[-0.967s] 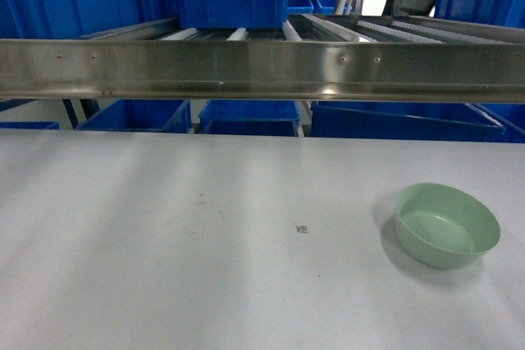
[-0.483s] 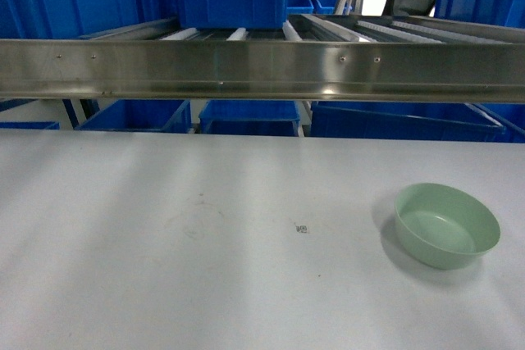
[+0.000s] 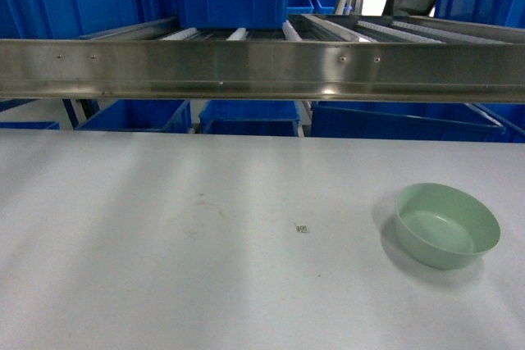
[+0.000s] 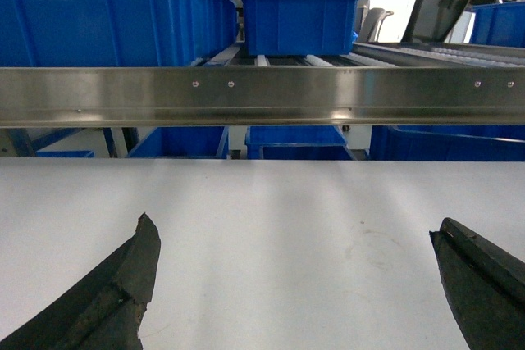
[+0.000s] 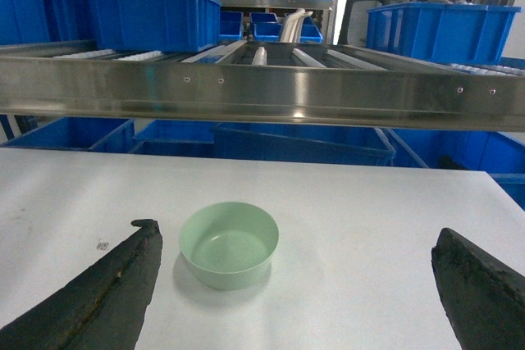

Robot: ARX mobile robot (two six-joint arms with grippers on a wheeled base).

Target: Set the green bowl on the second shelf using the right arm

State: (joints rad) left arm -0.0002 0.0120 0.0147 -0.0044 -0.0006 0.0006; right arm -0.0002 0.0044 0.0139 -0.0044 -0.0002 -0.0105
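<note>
Sitting upright on white table (image 3: 164, 284), green bowl (image 3: 447, 225), right tool (image 5: 295, 284) fingertips cropped

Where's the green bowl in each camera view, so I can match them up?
Head: green bowl at lower right, on the white table.
Left wrist: not in view.
Right wrist: bowl at lower centre-left, between the open fingers.
Shared landmark: the steel rack's front rail.

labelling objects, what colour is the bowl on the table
Pale mint green, plain, no pattern: the bowl shows best in the right wrist view.
</note>
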